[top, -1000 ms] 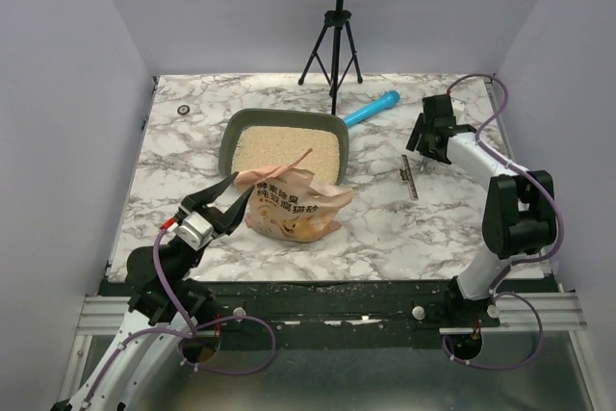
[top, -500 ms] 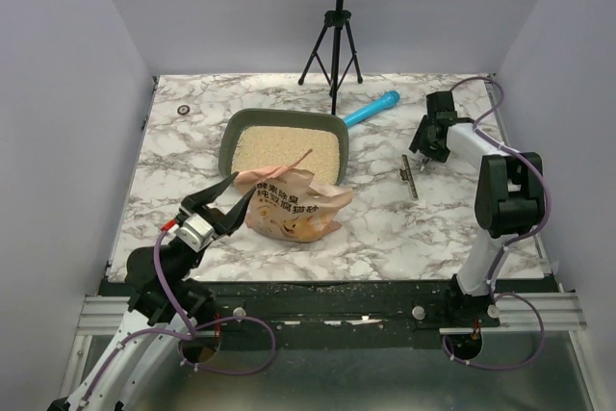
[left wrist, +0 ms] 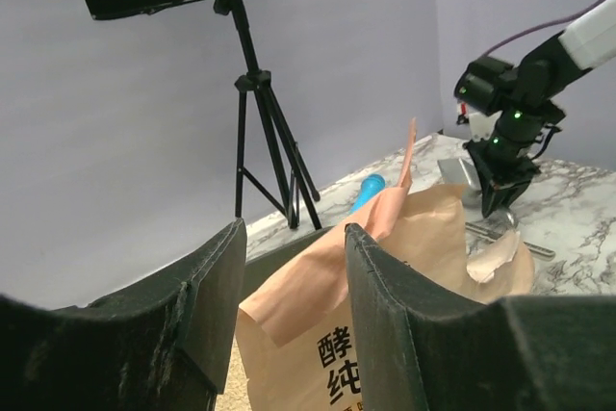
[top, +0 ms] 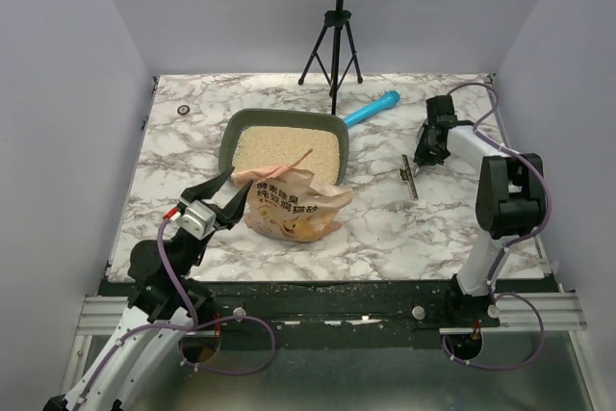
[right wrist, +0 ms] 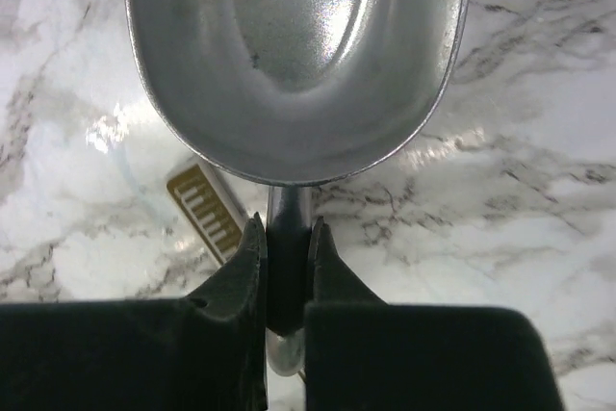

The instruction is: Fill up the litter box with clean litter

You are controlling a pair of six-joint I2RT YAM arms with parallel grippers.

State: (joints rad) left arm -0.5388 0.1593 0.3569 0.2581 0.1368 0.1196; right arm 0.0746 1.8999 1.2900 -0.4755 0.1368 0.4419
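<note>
Litter box (top: 229, 134) – dark grey-green tray on the marble table (top: 385, 228), its floor covered by a layer of clean litter (top: 284, 148), pale beige and fairly even. Orange-pink printed bag (top: 294, 204) stands upright just at the near edge of the box, with the torn top flap reaching over the near rim and onto the litter. The left wrist view shows the bag (left wrist: 385, 334) with its flap sticking up.

Left gripper (top: 223, 197) sits near-left of the box, right at the bag's left edge. Its jaws are partly open and hold nothing; the left wrist view shows the gripper (left wrist: 294, 238) with the bag beyond the gap. I cannot tell whether a finger touches the bag.

Right gripper (top: 424, 156) is well to the right of the box, low over the table. In its own camera the gripper (right wrist: 285, 238) is clamped on the thin handle of a silver metal scoop (right wrist: 298, 55) – bowl empty, facing up, close over the marble. A small gold comb-like strip (right wrist: 204, 204) lies on the table just beside the handle; the top view shows that strip (top: 410, 178) to the right of the box.

Blue-handled tool (top: 373, 108) lies at the far right corner of the box. Black tripod stand (top: 332, 55) stands behind the box. A small dark disc (top: 183, 109) lies far-left of it.
</note>
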